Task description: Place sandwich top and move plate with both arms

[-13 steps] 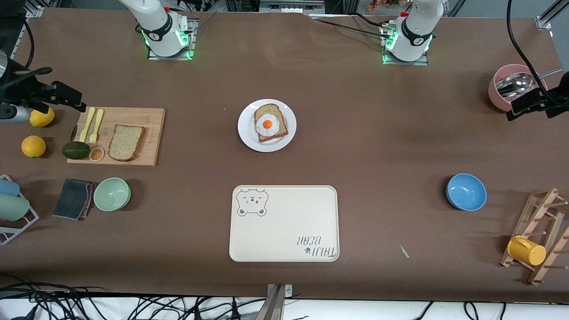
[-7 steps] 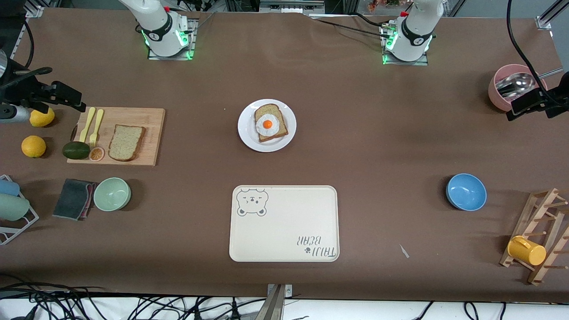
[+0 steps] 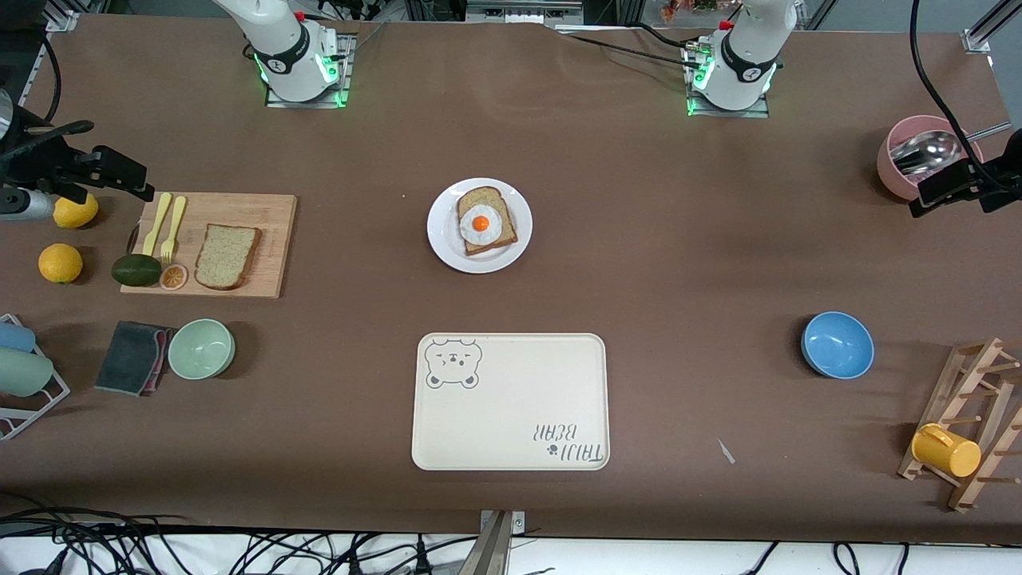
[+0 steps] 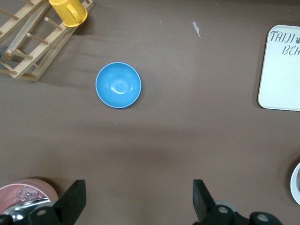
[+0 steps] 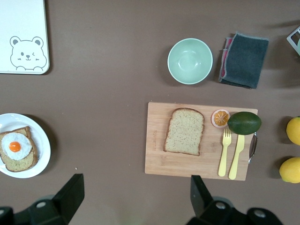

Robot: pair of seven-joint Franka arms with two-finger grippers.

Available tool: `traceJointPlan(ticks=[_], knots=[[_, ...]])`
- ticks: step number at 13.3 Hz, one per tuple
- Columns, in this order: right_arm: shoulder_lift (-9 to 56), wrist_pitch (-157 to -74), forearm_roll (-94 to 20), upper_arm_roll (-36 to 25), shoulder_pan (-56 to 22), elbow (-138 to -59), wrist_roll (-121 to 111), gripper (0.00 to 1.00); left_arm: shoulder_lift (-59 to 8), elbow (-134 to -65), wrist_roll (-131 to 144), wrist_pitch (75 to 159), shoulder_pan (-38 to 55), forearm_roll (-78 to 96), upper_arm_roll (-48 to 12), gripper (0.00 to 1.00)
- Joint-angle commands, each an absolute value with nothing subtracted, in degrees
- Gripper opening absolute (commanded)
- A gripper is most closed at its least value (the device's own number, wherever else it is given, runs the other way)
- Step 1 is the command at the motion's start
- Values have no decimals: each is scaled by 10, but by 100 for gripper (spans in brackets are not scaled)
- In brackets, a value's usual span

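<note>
1. Lying flat on the wooden cutting board toward the right arm's end of the table, the sandwich top is a plain speckled slice with a darker crust, untouched by either arm.
2. Sharing the board with it are a yellow fork and a yellow knife, a dark green avocado and an orange slice, the orange slice just beside the bread.
3. The plate sits mid-table, nearer the robots' bases than the cream bear tray, and carries a bread slice topped with a fried egg.
4. The right end effector hangs high over the table near the cutting board; its two black fingers stand wide apart and hold nothing.
5. The left end effector hangs high over the table near the pink bowl with a metal spoon in it; its fingers are also spread, with nothing between them.
6. A blue bowl rests toward the left arm's end, well apart from the plate, with a wooden rack holding a yellow cup nearby.
7. A mint bowl and a dark folded cloth lie nearer the front camera than the cutting board.
</note>
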State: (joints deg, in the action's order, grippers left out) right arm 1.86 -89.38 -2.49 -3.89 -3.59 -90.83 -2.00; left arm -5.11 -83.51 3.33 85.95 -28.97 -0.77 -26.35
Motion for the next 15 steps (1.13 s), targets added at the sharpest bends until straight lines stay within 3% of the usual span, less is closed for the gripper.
traceJointPlan(ticks=[1,15], knots=[[11,-888,-18,-34,-29,-910,-20,100,-50,-835,40,861,-291,4,-265,100],[21,-889,-12,-32,-33,-908,-18,100,-53,-838,39,862,-290,4,-267,100]])
